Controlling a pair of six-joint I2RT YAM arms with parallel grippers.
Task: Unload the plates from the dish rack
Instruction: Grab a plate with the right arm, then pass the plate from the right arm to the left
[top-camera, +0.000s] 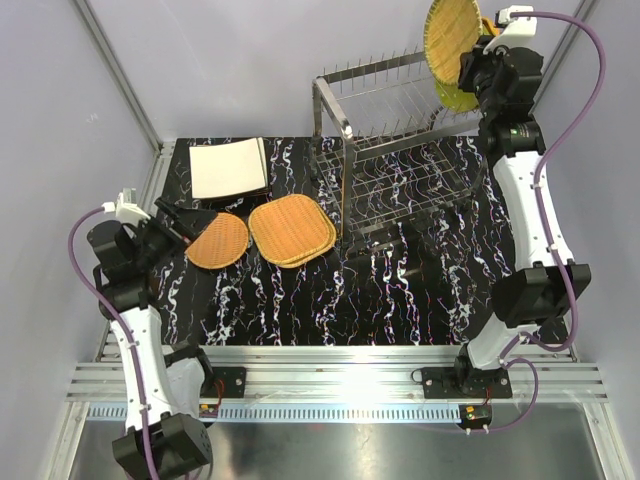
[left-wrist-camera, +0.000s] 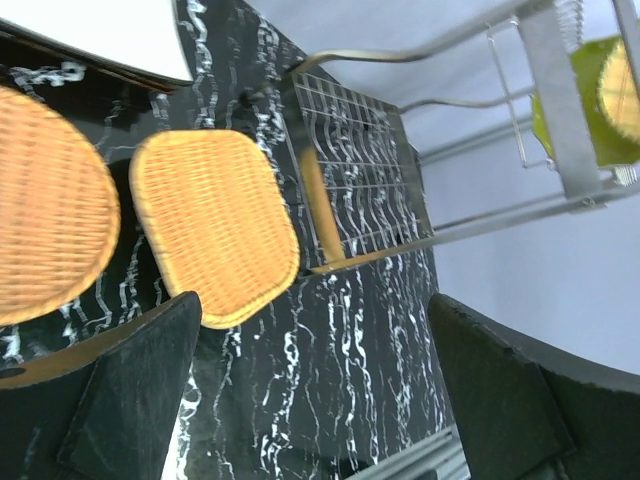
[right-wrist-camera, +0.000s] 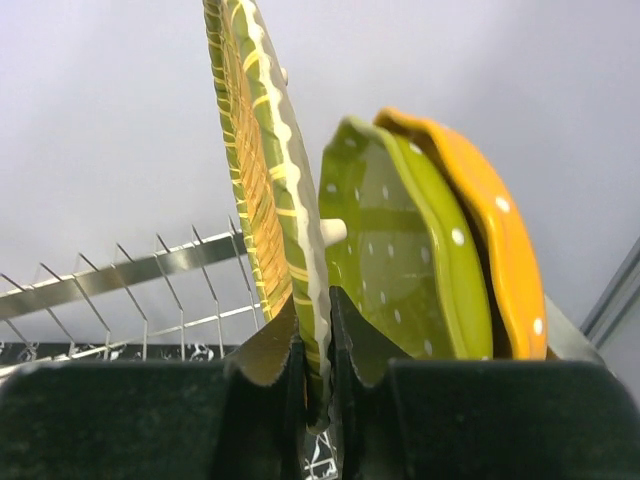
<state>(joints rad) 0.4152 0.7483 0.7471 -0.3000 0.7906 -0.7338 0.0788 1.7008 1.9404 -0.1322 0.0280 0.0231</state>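
Right claw (right-wrist-camera: 316, 345) is clamped on a round woven-look yellow-green plate (right-wrist-camera: 262, 170); the scalloped green plate (right-wrist-camera: 390, 260) and orange dotted plate (right-wrist-camera: 485, 215) behind are plainly shown only from its wrist. Left claw (left-wrist-camera: 312, 335) is spread apart.

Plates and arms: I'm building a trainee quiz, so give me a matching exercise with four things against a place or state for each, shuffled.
1. green-rimmed woven plate
2. green dotted plate
3. square cream plates
4. left end effector

A. open, holding nothing
B. lying flat on the table
C. clamped in the right end effector
D. upright beside the orange dotted plate

Pairs: 1-C, 2-D, 3-B, 4-A
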